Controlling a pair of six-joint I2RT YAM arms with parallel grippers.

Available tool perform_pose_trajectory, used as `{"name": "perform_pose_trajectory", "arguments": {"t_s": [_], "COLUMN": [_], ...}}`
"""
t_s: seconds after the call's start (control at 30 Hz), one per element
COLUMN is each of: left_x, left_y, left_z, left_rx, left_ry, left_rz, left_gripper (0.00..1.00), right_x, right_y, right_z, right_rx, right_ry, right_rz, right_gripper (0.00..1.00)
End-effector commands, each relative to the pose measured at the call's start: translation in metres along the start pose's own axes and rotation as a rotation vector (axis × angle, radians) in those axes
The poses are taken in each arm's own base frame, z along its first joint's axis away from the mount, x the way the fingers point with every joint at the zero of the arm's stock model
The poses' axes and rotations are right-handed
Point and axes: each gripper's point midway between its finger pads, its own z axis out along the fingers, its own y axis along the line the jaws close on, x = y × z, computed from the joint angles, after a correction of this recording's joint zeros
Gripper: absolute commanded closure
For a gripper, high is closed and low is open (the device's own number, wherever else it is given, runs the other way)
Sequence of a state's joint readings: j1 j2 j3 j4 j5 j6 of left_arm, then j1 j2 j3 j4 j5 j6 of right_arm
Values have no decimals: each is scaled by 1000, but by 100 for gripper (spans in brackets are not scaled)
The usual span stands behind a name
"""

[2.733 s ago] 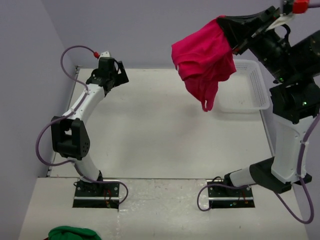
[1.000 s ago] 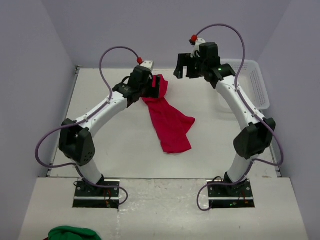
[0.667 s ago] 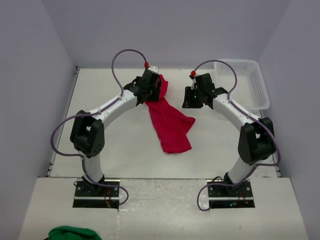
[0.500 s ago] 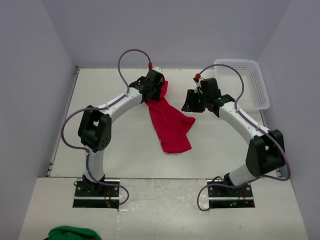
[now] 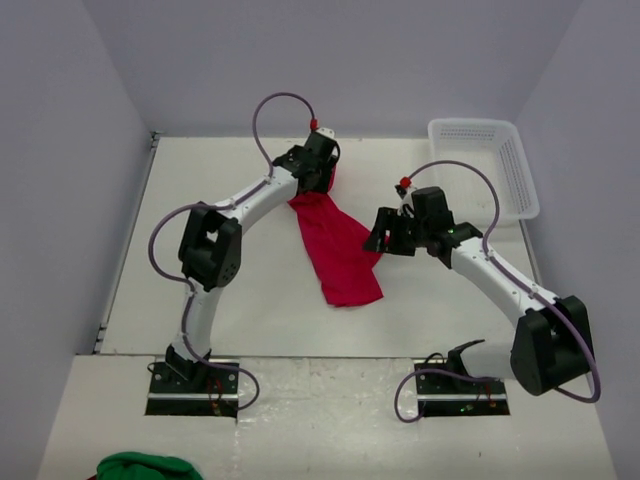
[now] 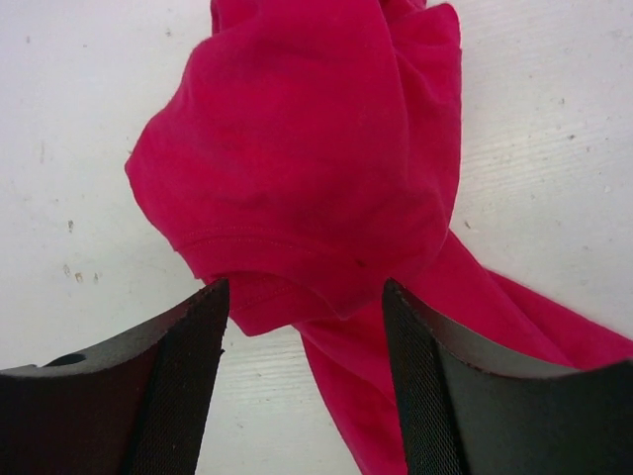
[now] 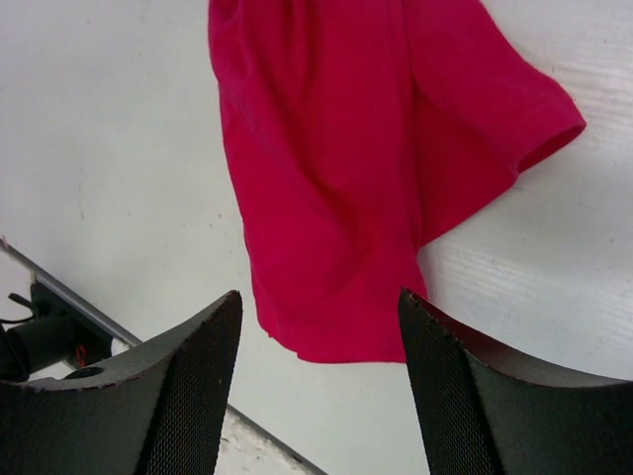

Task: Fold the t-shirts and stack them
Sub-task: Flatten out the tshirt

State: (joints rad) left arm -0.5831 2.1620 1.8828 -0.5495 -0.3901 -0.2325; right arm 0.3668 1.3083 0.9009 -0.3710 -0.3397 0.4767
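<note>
One red t-shirt lies crumpled in a long strip on the white table, running from the far middle toward the near side. My left gripper hovers over its bunched far end. In the left wrist view the gripper is open, and the rumpled cloth lies under and ahead of the fingers. My right gripper sits just right of the strip's middle. In the right wrist view it is open above the shirt's near end, with nothing held.
A white mesh basket stands at the far right corner of the table. A green cloth lies off the table at the bottom left. The arm bases are at the near edge.
Earlier the right arm held the shirt high in the air; it now lies on the table. Over the last second the left gripper slid right over the far end and the right gripper came nearer, beside the shirt.
</note>
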Motion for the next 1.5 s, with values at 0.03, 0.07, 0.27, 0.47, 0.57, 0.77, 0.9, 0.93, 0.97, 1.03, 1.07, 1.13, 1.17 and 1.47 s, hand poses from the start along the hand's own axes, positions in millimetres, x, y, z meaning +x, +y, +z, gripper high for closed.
{"name": "perform_pose_trajectory", "arguments": {"t_s": [0.03,0.07,0.27,0.47,0.57,0.77,0.9,0.93,0.97,1.03,1.07,1.13,1.17,1.47], "left_x": [4,6,24,28,31,34,30,28,29,23,22,18,16,14], "left_y": [0,-2,-14,-23,-24,-23,-23,-23,-23,-21,-21,-20,-20,-6], "left_z": [3,1,-2,4,8,19,26,26,29,29,29,28,26,28], "left_rx": [2,13,15,34,28,5,-2,-5,-6,-8,-6,-5,-5,-33], "left_ry": [27,30,57,68,75,84,76,74,77,71,70,61,58,56], "left_rz": [41,33,73,79,83,98,102,106,109,101,102,97,97,85], "left_gripper": [36,36,36,37,40,50,50,50,50,50,50,55,58,80], "right_x": [-5,-5,-12,-15,-15,-15,-12,-9,-9,-7,-4,-1,2,20], "right_y": [6,6,8,13,13,13,13,12,12,10,9,7,5,-9], "right_z": [-5,-6,-1,-2,-7,-19,-21,-21,-22,-21,-20,-18,-14,0], "right_rx": [-19,-14,-18,-38,-34,-18,-22,-27,-27,-23,-20,-23,-19,6], "right_ry": [-40,-42,-47,-51,-64,-90,-91,-89,-89,-87,-80,-74,-63,-11], "right_rz": [-4,-13,-13,-6,-12,-18,-16,-15,-15,-14,-12,-9,-4,30], "right_gripper": [34,34,33,33,33,33,33,33,33,33,33,33,33,34]}}
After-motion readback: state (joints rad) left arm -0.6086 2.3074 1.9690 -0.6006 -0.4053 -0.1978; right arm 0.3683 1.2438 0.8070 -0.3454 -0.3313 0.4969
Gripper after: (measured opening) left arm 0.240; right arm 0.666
